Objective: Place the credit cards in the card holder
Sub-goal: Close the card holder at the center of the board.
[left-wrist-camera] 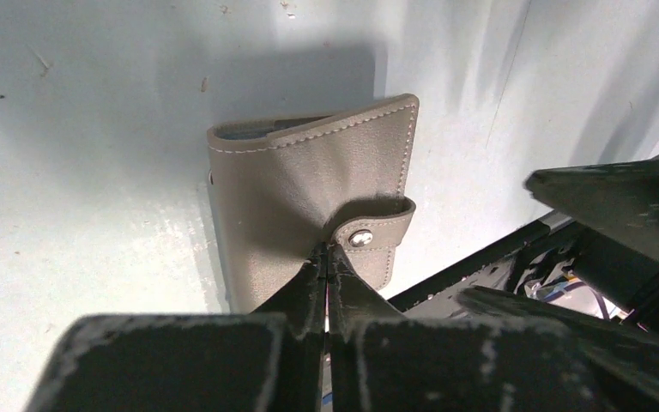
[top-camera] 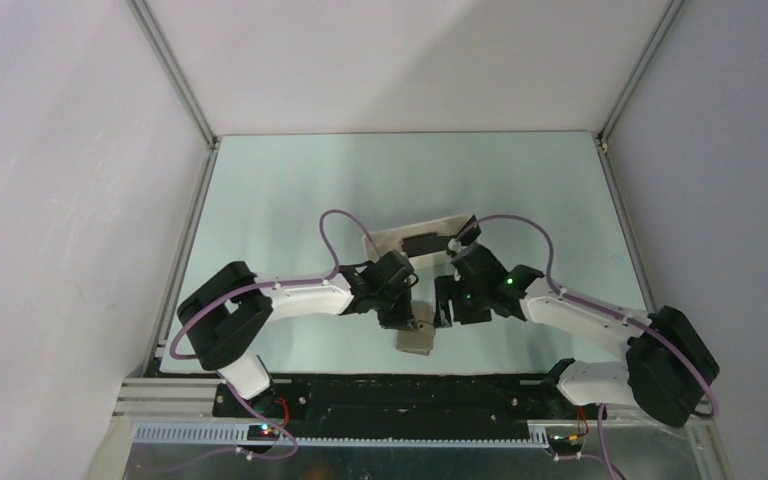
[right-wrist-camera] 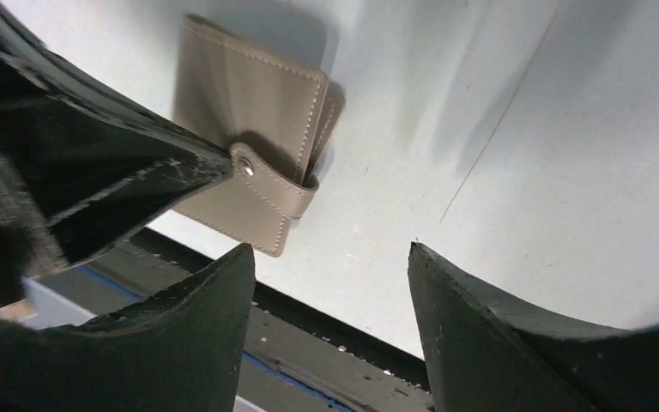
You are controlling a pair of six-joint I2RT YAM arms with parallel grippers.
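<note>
Where the table [top-camera: 290,200] nears its 6 o'clock edge, the card holder [left-wrist-camera: 300,180] lies folded, its tab wrapped over one edge. The left gripper [left-wrist-camera: 327,257] is clenched tight, its tips touching that tab beside the snap. At the card holder's 3 o'clock, the right gripper [right-wrist-camera: 330,253] is released, jaws spread wide. At 12 o'clock, a white tray [top-camera: 385,240] holds a dark credit card [top-camera: 423,243].
</note>
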